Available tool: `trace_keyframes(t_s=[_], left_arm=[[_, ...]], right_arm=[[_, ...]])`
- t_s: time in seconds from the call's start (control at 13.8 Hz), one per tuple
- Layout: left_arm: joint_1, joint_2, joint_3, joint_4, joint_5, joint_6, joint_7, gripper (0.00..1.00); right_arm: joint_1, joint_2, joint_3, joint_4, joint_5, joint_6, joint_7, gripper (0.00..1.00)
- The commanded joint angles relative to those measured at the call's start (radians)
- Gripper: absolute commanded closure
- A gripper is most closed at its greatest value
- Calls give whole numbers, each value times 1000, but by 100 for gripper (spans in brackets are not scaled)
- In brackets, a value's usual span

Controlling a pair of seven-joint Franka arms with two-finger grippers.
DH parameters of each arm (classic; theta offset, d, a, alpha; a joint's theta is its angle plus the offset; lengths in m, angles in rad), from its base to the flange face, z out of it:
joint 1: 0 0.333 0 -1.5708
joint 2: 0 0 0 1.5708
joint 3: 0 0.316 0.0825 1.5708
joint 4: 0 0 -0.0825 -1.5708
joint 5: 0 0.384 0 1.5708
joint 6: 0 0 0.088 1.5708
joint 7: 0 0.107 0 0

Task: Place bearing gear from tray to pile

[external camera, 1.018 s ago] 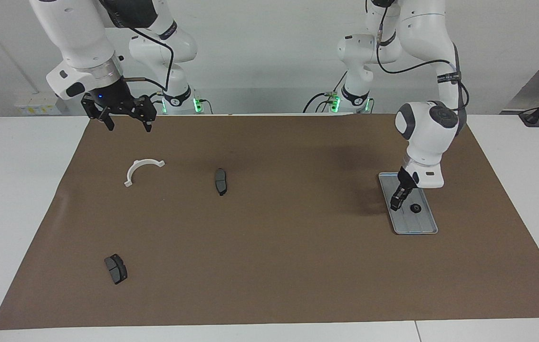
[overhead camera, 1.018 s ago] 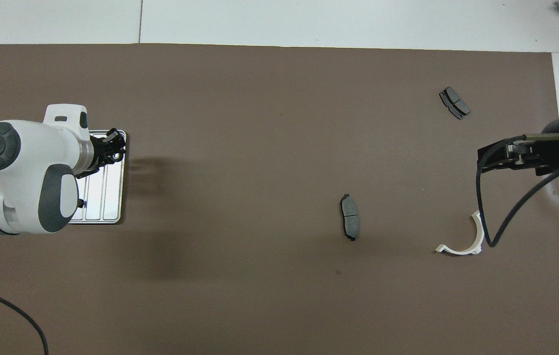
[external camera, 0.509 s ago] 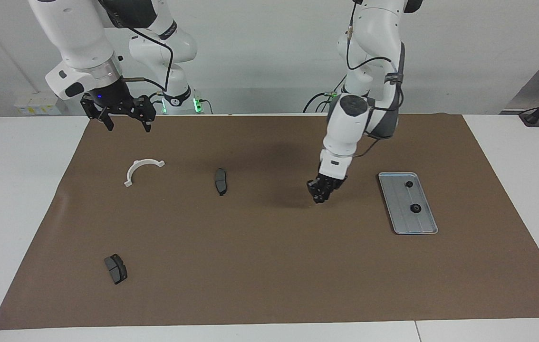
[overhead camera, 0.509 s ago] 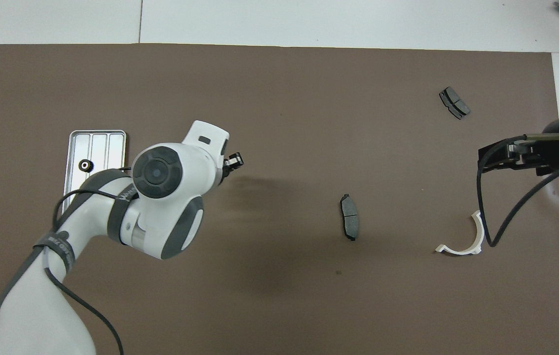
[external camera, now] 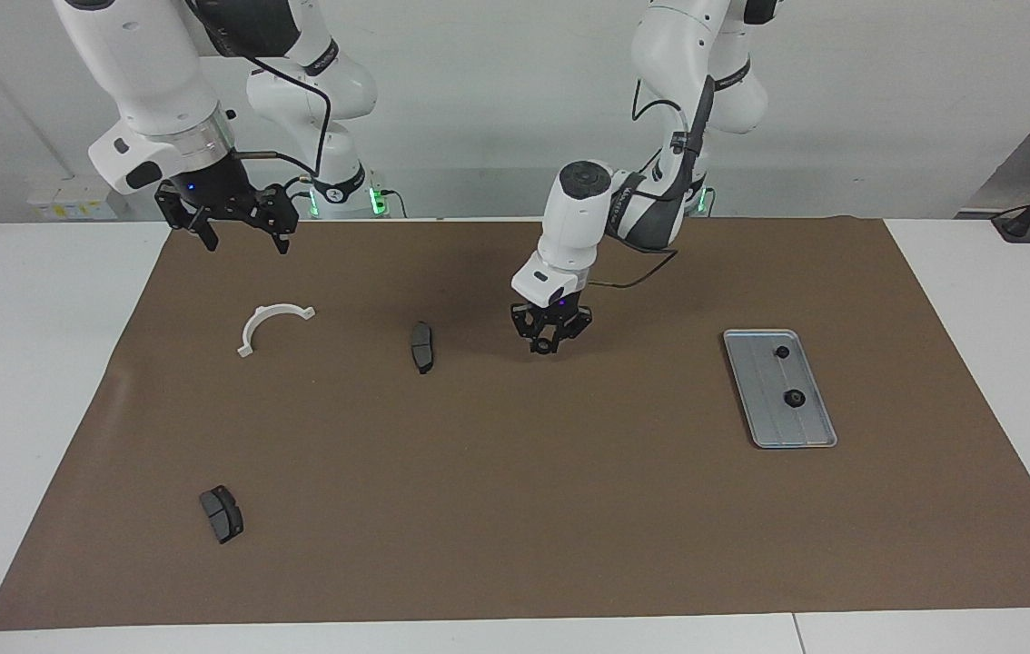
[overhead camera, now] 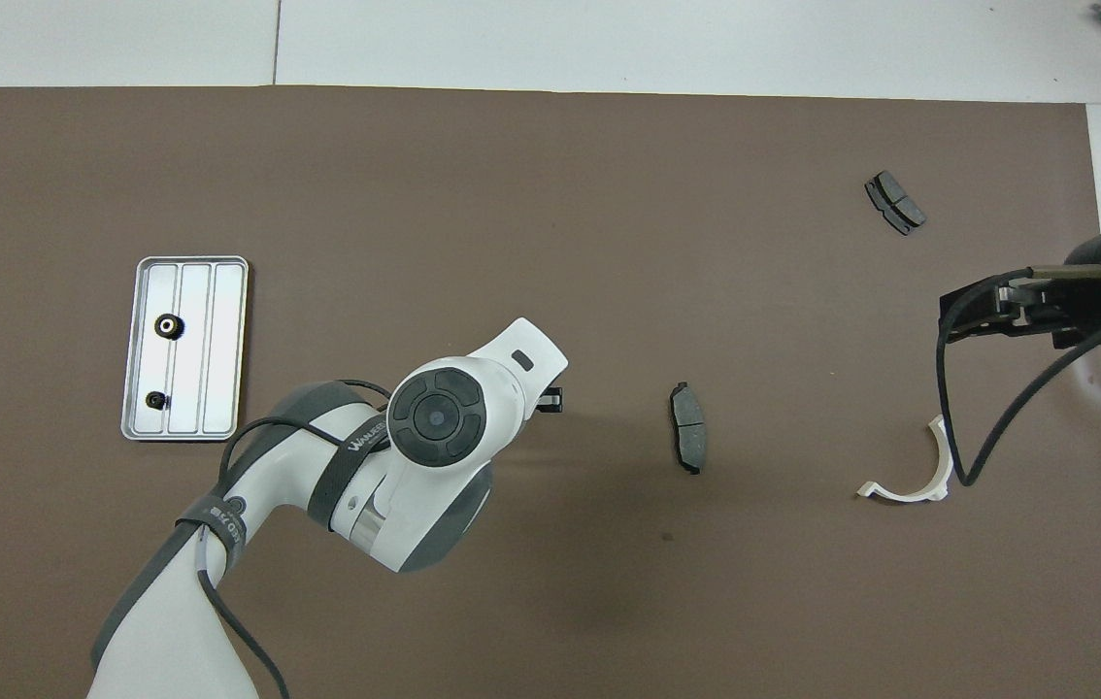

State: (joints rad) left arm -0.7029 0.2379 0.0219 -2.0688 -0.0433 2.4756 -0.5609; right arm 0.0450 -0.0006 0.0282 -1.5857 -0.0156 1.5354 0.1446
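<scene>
1. Over the bare middle of the brown mat (external camera: 515, 509), we see the left end effector (external camera: 549, 343) raised, its fingers pinched on a small dark bearing gear (external camera: 547, 346), partly hidden.
2. Beside it toward the right arm's end lies a dark grey brake pad (external camera: 421, 346), with open mat between.
3. The flat ribbed grey metal tray (external camera: 765, 413) sits near the left arm's edge of the mat, two small black gears (external camera: 792, 397) on it.
4. The white half-ring bracket (external camera: 270, 324) and a second dark brake pad (external camera: 221, 513) lie well apart.
5. The right end effector (external camera: 242, 238) waits, fingers spread, over the mat near its right-hand edge; white counter (external camera: 34, 381) borders it.
</scene>
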Motion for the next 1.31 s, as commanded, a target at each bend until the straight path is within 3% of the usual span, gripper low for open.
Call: trace_keyframes(t_s=[0.0, 0.07, 0.15, 0.29, 0.65, 0.95, 1.24], left_arm=[[-3, -12, 16, -24, 10, -7, 42, 38], [-3, -11, 18, -20, 10, -9, 42, 4], [0, -6, 19, -10, 10, -7, 44, 0], [19, 0, 26, 44, 11, -21, 44, 0], [245, -15, 27, 124, 17, -115, 62, 0], [426, -29, 29, 112, 17, -148, 156, 0], [563, -46, 27, 63, 17, -152, 385, 0]], right_arm=[[-1, -21, -1, -51, 19, 51, -22, 0], [1, -24, 1, -62, 17, 64, -19, 0], [2, -32, 4, -75, 17, 80, -7, 0], [10, -36, 10, -117, 17, 136, 10, 0], [113, 13, 12, -131, 9, 248, 142, 0], [209, 115, 10, -128, 6, 368, 260, 0], [329, 229, 12, -114, -17, 489, 438, 0]])
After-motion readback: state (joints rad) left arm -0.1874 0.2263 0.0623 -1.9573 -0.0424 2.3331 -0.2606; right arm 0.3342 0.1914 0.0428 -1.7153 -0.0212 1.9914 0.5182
